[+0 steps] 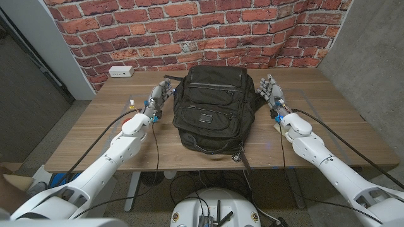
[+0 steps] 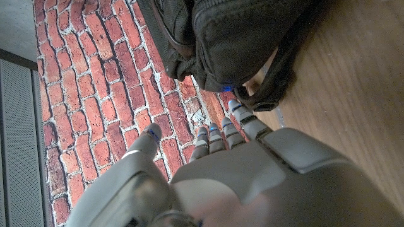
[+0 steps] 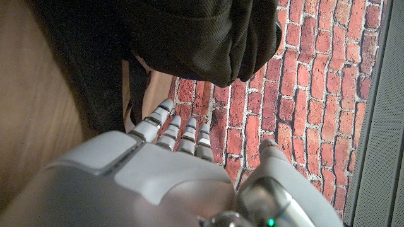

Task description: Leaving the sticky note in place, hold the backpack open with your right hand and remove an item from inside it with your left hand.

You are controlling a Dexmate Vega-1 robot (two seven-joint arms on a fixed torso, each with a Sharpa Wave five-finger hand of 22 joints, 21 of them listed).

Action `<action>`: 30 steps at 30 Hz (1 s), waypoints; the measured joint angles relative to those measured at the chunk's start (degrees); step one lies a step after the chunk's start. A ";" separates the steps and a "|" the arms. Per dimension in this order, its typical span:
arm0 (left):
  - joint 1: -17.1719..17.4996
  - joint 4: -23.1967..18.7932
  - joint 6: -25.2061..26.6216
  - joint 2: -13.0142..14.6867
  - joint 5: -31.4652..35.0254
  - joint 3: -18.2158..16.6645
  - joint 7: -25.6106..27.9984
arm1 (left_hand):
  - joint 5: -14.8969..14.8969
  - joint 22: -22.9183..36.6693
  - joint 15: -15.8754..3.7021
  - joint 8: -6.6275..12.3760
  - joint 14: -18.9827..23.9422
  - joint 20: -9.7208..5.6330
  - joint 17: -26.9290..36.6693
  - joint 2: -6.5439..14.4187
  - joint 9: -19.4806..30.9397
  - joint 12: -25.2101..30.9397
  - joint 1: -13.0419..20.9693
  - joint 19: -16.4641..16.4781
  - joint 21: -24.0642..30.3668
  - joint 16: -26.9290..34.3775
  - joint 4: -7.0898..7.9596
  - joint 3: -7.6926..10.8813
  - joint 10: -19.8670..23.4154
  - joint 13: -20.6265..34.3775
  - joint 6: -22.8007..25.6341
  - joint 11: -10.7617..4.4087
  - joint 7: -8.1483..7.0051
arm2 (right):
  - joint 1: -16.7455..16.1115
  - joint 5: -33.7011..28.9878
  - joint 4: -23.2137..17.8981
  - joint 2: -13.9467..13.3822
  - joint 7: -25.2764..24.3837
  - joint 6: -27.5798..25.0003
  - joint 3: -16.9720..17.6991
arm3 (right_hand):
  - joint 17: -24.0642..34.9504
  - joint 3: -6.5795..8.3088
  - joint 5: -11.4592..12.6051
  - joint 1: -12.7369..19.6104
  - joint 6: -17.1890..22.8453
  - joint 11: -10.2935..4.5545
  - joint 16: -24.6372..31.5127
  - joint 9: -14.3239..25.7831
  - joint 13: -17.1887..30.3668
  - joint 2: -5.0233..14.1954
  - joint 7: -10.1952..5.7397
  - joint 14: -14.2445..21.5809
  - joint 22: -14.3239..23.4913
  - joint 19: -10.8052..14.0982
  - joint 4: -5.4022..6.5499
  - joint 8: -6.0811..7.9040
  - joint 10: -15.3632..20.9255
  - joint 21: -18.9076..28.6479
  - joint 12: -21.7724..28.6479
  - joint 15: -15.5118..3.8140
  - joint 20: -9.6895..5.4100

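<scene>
We've got the wooden table (image 1: 95, 135) under everything, and the black backpack (image 1: 213, 107) lying on it between our two hands, looking zipped or at least collapsed shut, so no item inside is visible and we can't tell where the sticky note is. Our left hand (image 1: 159, 98) stands just beside the pack's left flank w/ fingers spread and holding nothing; in the left wrist view its fingertips (image 2: 237, 107) sit right below a dark strap loop (image 2: 268, 101) hanging off the pack. Our right hand (image 1: 272, 90) stands near the pack's right upper corner, fingers (image 3: 165, 106) fanned apart and empty too, w/ the bag's fabric just ahead of the tips. Biggest risk as we see it: the whole pack slides or rolls when the right hand tugs at the opening, since nothing pins it down and the fabric is soft. Next: if the right hand grabs a fold rather than the zipper edge, the mouth won't stay open and the left hand goes in blind. Then the strap loop, close enough to the left fingertips to snag them on the way in. Smaller still: the note, wherever it is, could get brushed off by a sweeping palm. The white power strip (image 1: 120, 71), beyond the left fingers by the brick wall (image 1: 158, 31), is well apart and prob. no issue.
</scene>
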 measured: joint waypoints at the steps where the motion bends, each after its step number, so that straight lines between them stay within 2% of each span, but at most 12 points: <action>1: 0.00 0.00 0.14 0.00 0.00 0.00 0.02 | 0.00 0.00 0.00 0.00 0.00 0.00 0.00 0.06 0.00 0.00 0.06 0.00 0.00 0.00 0.00 0.00 0.00 0.13 0.12 0.00 -0.12 | -0.09 0.00 0.02 0.03 0.00 0.00 0.00 | 0.00 0.00 0.00 0.00 0.00 0.00 0.00 0.00 0.00 0.00 0.00 0.00 0.00 0.00 0.00 0.00 0.00 0.00 0.00 0.00 0.00; 10: -0.47 -1.45 2.16 1.42 0.28 -0.09 1.18 | 0.00 0.00 0.00 0.00 -0.01 0.19 0.00 0.06 0.00 0.00 0.06 0.19 0.00 0.00 -0.31 0.31 0.00 -0.01 0.62 0.00 -0.01 | -1.66 -0.42 -0.74 -0.04 -1.68 0.83 0.46 | -0.17 0.00 0.00 0.00 0.00 0.00 0.00 0.00 -0.01 0.00 0.00 0.00 0.00 0.00 0.00 0.00 0.00 0.00 0.00 0.00 0.00; 16: -0.29 -3.94 3.65 2.58 0.82 -0.15 2.34 | 0.00 0.00 0.00 0.00 -0.01 0.19 -0.01 0.06 -0.01 0.00 0.06 0.19 0.00 0.00 -0.31 0.30 0.00 0.00 0.62 0.00 -0.01 | -2.35 -0.47 -1.44 -0.39 -2.59 1.20 0.79 | -0.16 0.08 0.00 0.00 0.00 0.00 0.00 0.00 -0.01 0.00 0.00 0.00 0.00 -0.01 -0.08 0.00 -0.01 0.00 0.00 0.00 0.00; 28: 2.48 -10.69 5.46 5.39 1.31 -0.90 4.16 | 0.00 -0.01 0.00 0.00 -0.01 -0.01 -0.01 0.06 -0.01 0.00 0.06 0.39 0.00 -0.01 -0.87 0.86 -0.01 0.00 0.62 0.00 -0.01 | -2.86 -0.61 -2.30 -1.08 -2.64 0.95 1.03 | -0.43 0.26 0.00 0.00 0.31 0.00 0.00 -0.01 -0.01 -0.01 -0.31 0.00 -0.01 -0.01 -0.24 0.00 -0.01 0.00 0.00 0.01 0.00; 29: 2.93 -11.58 7.87 5.81 1.80 -1.04 6.67 | 0.00 -0.01 0.00 0.00 -0.01 -0.01 -0.01 0.06 -0.01 0.00 0.05 0.39 0.00 -0.01 -0.87 0.86 0.00 0.00 0.62 0.00 -0.01 | -3.40 -0.61 -2.97 -1.82 -2.58 0.93 1.25 | -0.44 0.26 0.00 0.00 0.31 0.00 0.00 -0.01 -0.01 -0.01 -0.31 0.00 -0.01 -0.01 -0.24 0.00 -0.01 0.00 0.00 0.01 0.00; 30: 3.30 -12.30 7.87 6.14 1.80 -1.15 6.67 | 0.00 -0.01 0.00 0.00 -0.01 -0.01 -0.01 0.06 -0.01 0.00 0.06 0.39 0.00 -0.01 -0.86 0.86 -0.01 0.00 0.62 0.00 -0.01 | -3.40 -0.61 -2.97 -1.82 -2.49 0.93 1.25 | -0.43 0.26 0.00 0.00 0.31 0.00 0.00 -0.01 -0.01 -0.01 -0.31 0.04 -0.01 -0.01 -0.24 0.00 -0.01 0.00 0.00 -0.03 0.00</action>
